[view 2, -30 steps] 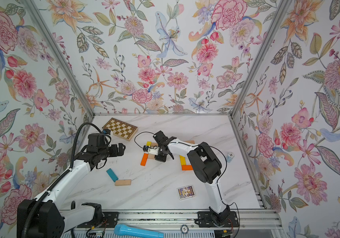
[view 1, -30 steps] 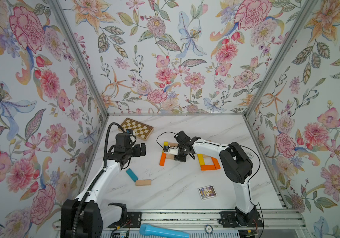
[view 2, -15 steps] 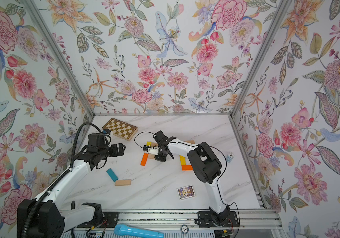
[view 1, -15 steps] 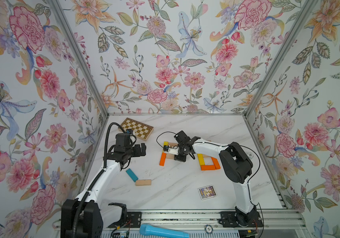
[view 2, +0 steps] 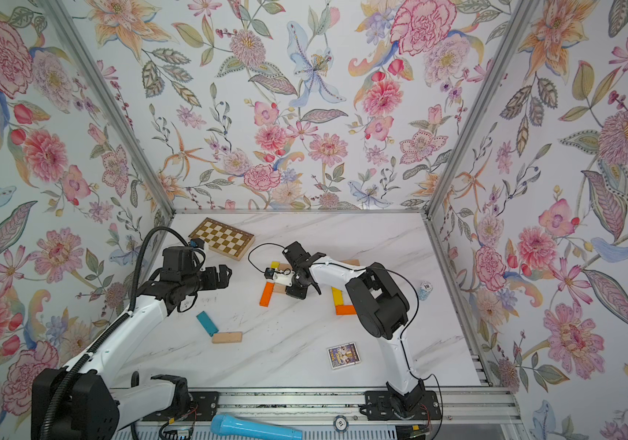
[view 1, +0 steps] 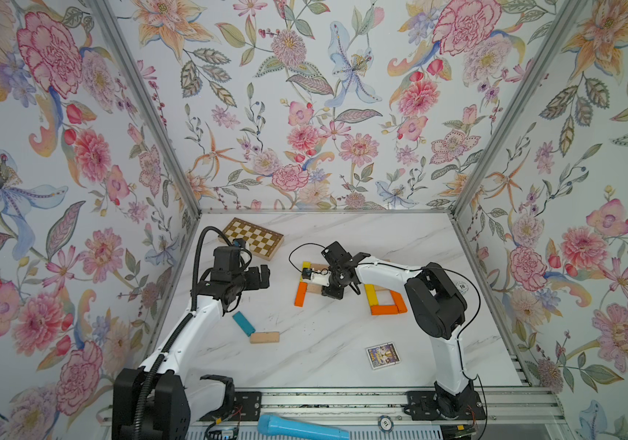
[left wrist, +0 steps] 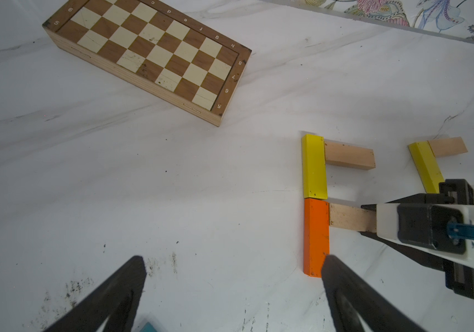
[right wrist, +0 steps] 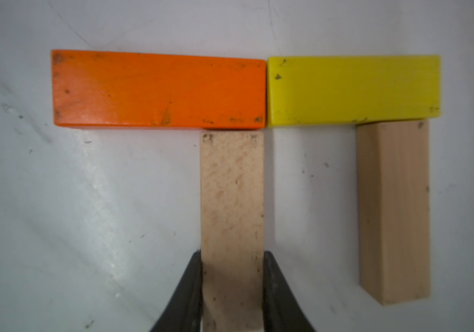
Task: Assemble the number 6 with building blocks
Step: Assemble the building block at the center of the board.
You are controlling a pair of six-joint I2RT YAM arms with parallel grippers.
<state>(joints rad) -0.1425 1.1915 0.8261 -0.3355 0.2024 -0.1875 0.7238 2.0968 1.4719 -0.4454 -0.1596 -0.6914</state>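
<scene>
Right hand (right wrist: 231, 255) pinches the beige plank (right wrist: 231, 195), light, stiff wood best held across its 2 long edges, at frame centre, its end just beside the orange plank (right wrist: 158, 89); left hand (left wrist: 233, 260) gapes wide, empty.

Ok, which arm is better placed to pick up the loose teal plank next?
Left, probably. The teal plank lies close by that arm, and the left gripper is open and empty; the right gripper is clamped on a beige plank by the orange plank.
</scene>
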